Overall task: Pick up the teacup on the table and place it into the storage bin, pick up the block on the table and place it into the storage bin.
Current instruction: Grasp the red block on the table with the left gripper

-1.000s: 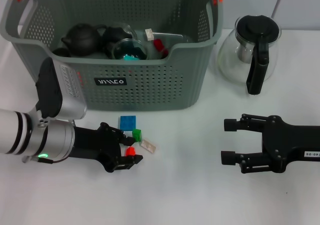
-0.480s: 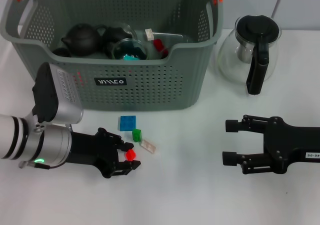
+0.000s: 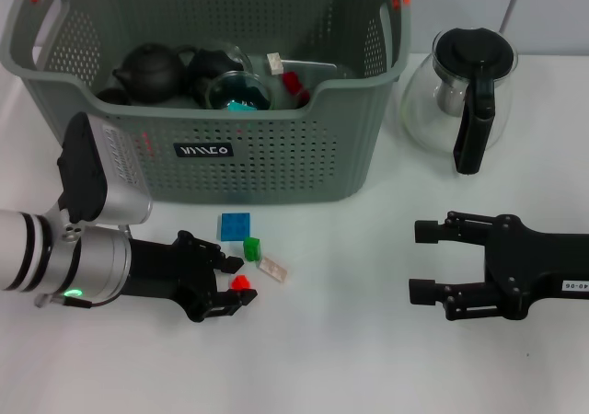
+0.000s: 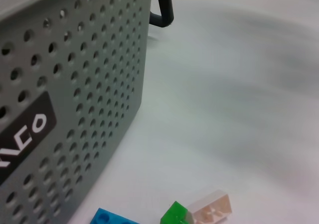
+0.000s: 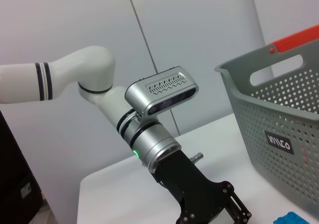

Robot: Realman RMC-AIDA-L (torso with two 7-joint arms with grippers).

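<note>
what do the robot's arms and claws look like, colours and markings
The left arm is glossy white with black bands, then a silver wrist section with a small green light and a silver, black-faced camera block mounted on it. Its left claw is matte black with linkage fingers. The right claw is also matte black, two-fingered, on a black body carrying a small white label.

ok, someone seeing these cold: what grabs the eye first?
The big grey bin at the back, already holding dark teapots and glassware. Then the left claw low on the table in front of it, part open around a red block, with blue, green and clear blocks beside it. The right claw sits open and idle, a glass coffee pot behind it.
</note>
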